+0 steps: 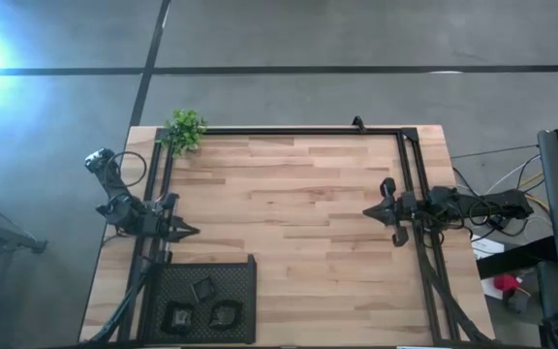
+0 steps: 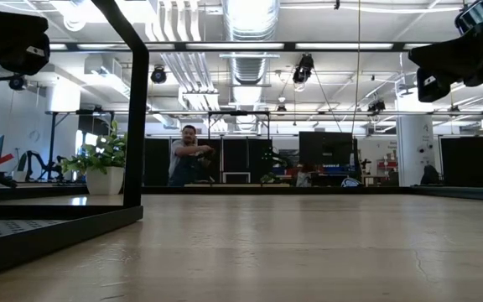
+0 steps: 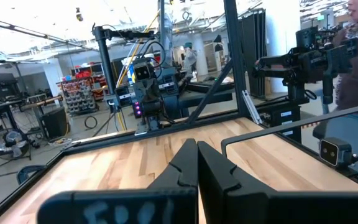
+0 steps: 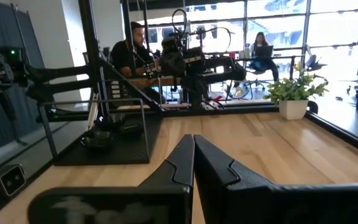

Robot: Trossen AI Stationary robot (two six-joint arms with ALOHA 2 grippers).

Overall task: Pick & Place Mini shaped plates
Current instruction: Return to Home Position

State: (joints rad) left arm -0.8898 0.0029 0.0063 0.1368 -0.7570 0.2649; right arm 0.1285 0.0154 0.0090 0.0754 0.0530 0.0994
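Three small glossy dark dishes (image 1: pixel 201 288) (image 1: pixel 177 315) (image 1: pixel 226 313) lie inside the black mesh tray (image 1: pixel 245 276) at the table's near-left corner. The right wrist view shows dark dishes (image 4: pixel 97 140) low in that tray (image 4: pixel 143 118). My left gripper (image 1: pixel 190 231) hovers shut above the table just beyond the tray's far edge, pointing right. Over the right half of the table my right gripper (image 1: pixel 368 210) is also shut and points left. Both wrist views show the fingers closed on nothing (image 3: pixel 197 152) (image 4: pixel 193 142). No other dishes show on the table.
A small green plant (image 1: pixel 184 129) stands at the far-left corner. A black frame rail (image 1: pixel 289 130) runs along the far edge and down both sides. Bare wood (image 1: pixel 289 213) lies between the grippers. People (image 2: pixel 189 155) (image 4: pixel 132 53) are in the room beyond the table.
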